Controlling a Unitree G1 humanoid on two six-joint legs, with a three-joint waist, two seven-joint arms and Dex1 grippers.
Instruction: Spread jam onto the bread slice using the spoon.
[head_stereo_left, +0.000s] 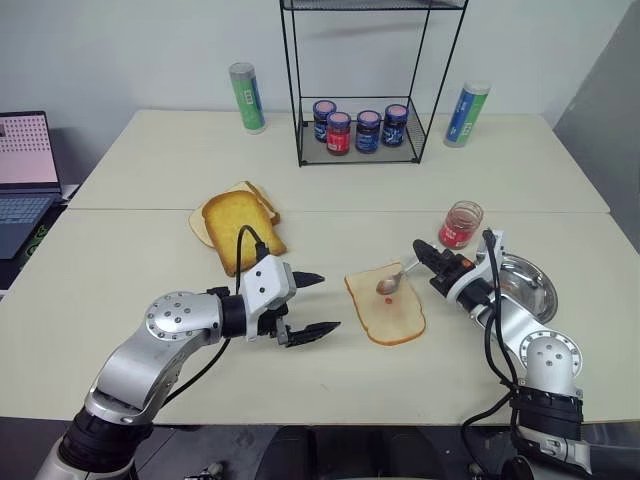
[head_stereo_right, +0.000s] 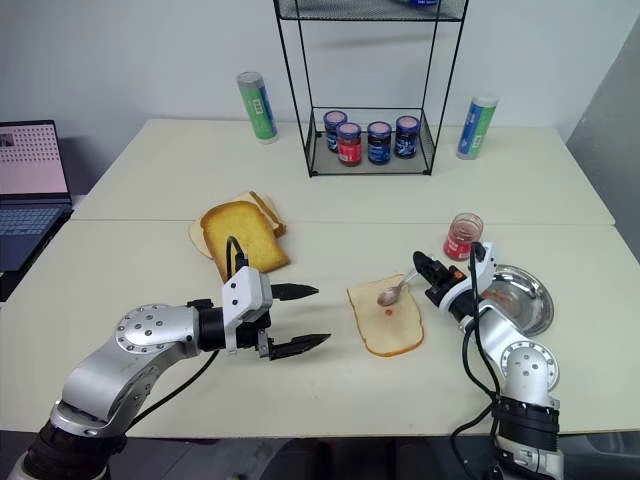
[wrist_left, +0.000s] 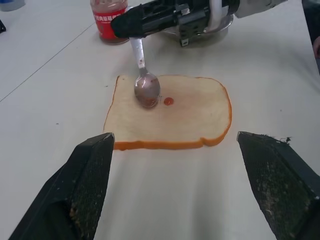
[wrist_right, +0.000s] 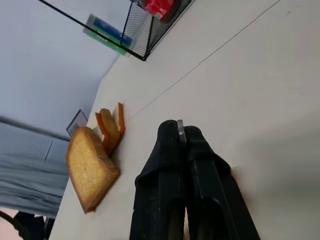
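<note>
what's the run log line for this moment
right gripper: shut on spoon | spoon bowl on bread, small jam dab beside it | left gripper: open, near bread

A shiny metal spoon rests on the matt, porous bread slice; glossy red jam dots it, on a smooth pale counter.

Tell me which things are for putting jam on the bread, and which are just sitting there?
For the job:
- bread slice
- spoon, held in the right tool
- jam

Just sitting there:
- toasted slices
- four lidded jars in the wire rack
- two tubes
- metal dish
- laptop
</note>
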